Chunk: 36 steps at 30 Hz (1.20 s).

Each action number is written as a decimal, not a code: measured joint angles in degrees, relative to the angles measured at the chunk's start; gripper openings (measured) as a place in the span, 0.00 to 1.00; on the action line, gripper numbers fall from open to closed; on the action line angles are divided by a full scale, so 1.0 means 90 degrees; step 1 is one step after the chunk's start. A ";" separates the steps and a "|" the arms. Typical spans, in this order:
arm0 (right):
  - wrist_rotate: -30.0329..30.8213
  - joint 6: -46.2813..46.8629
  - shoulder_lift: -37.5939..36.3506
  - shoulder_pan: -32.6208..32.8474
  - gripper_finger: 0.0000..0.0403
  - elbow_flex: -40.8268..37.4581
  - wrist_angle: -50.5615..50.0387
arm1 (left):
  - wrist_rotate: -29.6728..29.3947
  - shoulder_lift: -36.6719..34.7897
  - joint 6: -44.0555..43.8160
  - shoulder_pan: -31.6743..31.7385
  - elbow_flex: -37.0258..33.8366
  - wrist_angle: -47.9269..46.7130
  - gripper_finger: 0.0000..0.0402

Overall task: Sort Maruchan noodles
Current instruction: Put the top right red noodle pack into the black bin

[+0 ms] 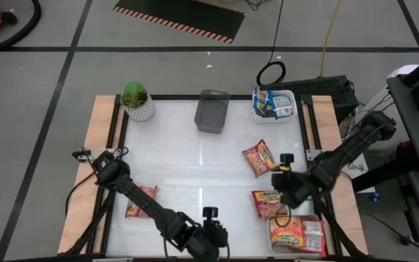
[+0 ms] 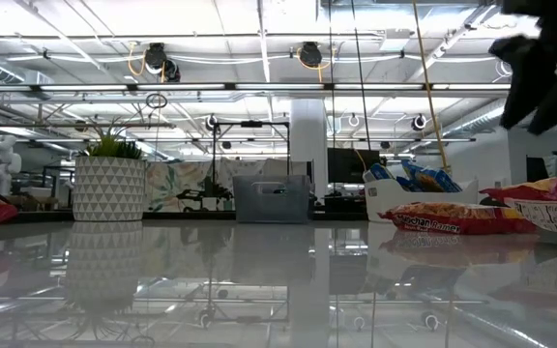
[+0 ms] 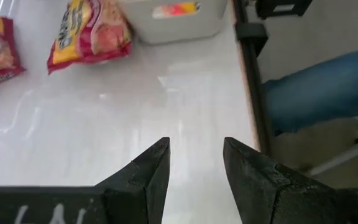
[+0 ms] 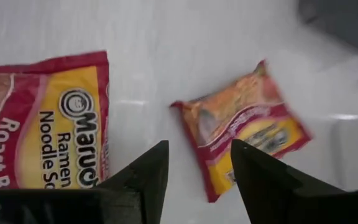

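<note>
Two red-and-yellow Maruchan packets (image 4: 45,124) (image 4: 244,127) are lying loose on the desk (image 1: 195,167) below my right claw (image 1: 286,182), fingers apart and empty, so I'm centring over one packet before descending, left claw (image 3: 194,165) moving apart.

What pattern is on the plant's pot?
White with a raised triangle pattern on the plant pot; the low view shows it best.

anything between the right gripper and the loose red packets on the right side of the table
Nothing visible. The right gripper, fingers apart and empty, hangs over bare table between two red-and-yellow packets, neither covered by anything.
</note>
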 joint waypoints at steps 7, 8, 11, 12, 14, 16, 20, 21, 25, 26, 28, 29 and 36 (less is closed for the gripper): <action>-0.0717 0.0019 -0.0085 -0.0753 0.44 -0.0525 0.0209 | 0.0035 0.0000 0.0051 0.0261 0.0000 -0.0490 0.39; -0.0752 0.0007 -0.0085 -0.0795 0.44 -0.0631 0.0293 | 0.0053 -0.0004 0.0055 0.0316 0.0000 -0.0558 0.39; -0.1079 -0.0035 -0.0080 -0.0878 0.45 -0.0843 0.0367 | 0.0078 -0.0035 0.0023 0.0477 0.0000 -0.0764 0.39; -0.1118 0.0023 -0.0083 -0.0892 0.45 -0.0870 0.0366 | 0.0083 -0.0042 0.0022 0.0521 0.0000 -0.0806 0.39; -0.1211 0.0161 -0.0081 -0.0939 0.45 -0.0903 0.0359 | 0.0103 -0.0044 0.0065 0.0590 0.0002 -0.0912 0.39; -0.1212 0.0353 -0.0083 -0.0975 0.45 -0.0903 0.0367 | 0.0125 -0.0044 0.0176 0.0607 0.0001 -0.1079 0.39; -0.1215 0.0591 -0.0083 -0.1128 0.45 -0.0902 0.0355 | 0.0148 -0.0044 0.0326 0.0643 0.0002 -0.1323 0.39; -0.1215 0.0582 -0.0083 -0.1196 0.45 -0.0902 0.0357 | 0.0148 -0.0044 0.0383 0.0659 0.0000 -0.1383 0.39; -0.1213 0.0431 -0.0080 -0.1516 0.45 -0.0902 0.0346 | 0.0142 -0.0044 0.0708 0.0712 0.0002 -0.1528 0.39; -0.1215 0.0367 -0.0080 -0.1597 0.45 -0.0902 0.0345 | 0.0141 -0.0044 0.0774 0.0738 0.0001 -0.1559 0.39; -0.1216 0.0254 -0.0080 -0.1790 0.45 -0.0902 0.0349 | 0.0145 -0.0044 0.0870 0.0794 0.0000 -0.1612 0.39; -0.1217 0.0193 -0.0080 -0.1892 0.45 -0.0902 0.0348 | 0.0143 -0.0044 0.0893 0.0830 0.0001 -0.1666 0.39; -0.1572 -0.0431 -0.0078 -0.2555 0.45 -0.1346 0.0638 | 0.0107 -0.0044 0.0842 0.1104 0.0002 -0.2649 0.39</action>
